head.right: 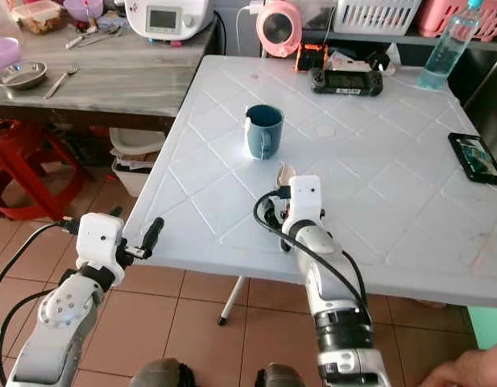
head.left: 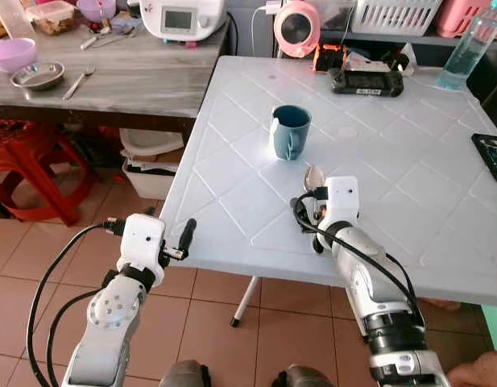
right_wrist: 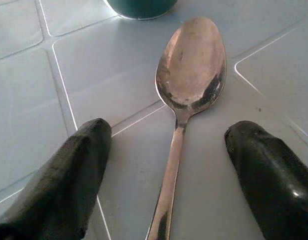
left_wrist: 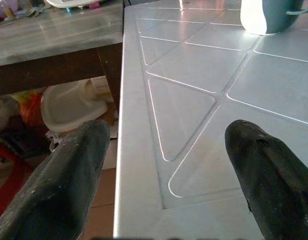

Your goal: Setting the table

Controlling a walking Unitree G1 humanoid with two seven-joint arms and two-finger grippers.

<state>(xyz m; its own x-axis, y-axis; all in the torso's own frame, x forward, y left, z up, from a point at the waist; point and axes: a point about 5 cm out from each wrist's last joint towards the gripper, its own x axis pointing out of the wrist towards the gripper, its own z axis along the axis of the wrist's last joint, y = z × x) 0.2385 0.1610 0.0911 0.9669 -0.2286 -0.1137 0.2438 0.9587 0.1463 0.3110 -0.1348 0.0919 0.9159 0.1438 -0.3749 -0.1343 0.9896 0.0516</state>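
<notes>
A metal spoon (right_wrist: 191, 65) lies flat on the white table (head.left: 409, 201), its bowl (head.left: 314, 176) pointing toward a teal mug (head.left: 291, 131) that stands upright just beyond it. My right gripper (right_wrist: 168, 150) is open and low over the table, one black finger on either side of the spoon's handle without touching it. My left gripper (head.left: 184, 234) is open and empty at the table's front left edge (left_wrist: 121, 150). One of its fingers is over the tabletop and the other is out past the edge.
On the table's far side lie a black game controller (head.left: 366, 81) and a water bottle (head.left: 465, 52), with a phone (head.left: 491, 155) at the right edge. A wooden side table (head.left: 127, 76) with bowls and cutlery stands left. A person's hand (head.left: 482, 372) is at the bottom right.
</notes>
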